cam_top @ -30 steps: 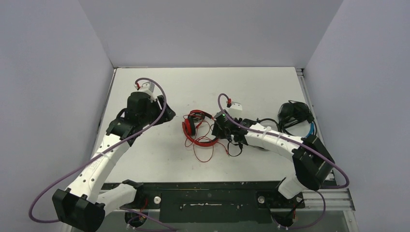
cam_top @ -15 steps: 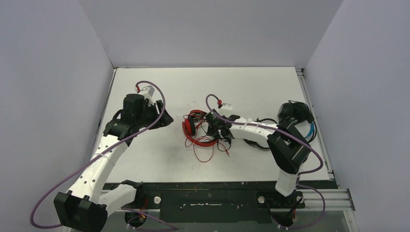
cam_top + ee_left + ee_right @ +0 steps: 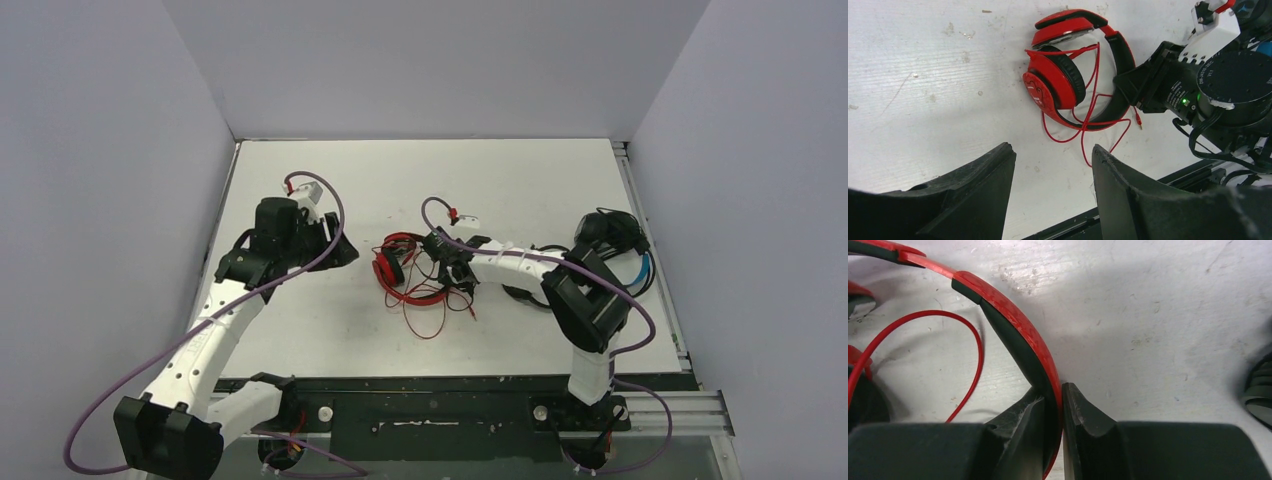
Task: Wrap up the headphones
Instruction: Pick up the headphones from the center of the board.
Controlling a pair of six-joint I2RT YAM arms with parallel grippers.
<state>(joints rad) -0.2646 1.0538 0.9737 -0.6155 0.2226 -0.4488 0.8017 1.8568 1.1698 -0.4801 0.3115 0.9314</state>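
Bright even light, apparently overhead; soft faint shadows; wrist views' near foreground slightly soft.

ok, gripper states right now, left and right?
Left gripper: open, holding nothing.
Right gripper: shut on the red over-ear headphones, at the headband.

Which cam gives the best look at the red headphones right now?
Left wrist: the red headphones show nearly whole and close up. Right wrist shows only a stretch of headband pinched in the right gripper. Top shows them small, partly hidden by that gripper.
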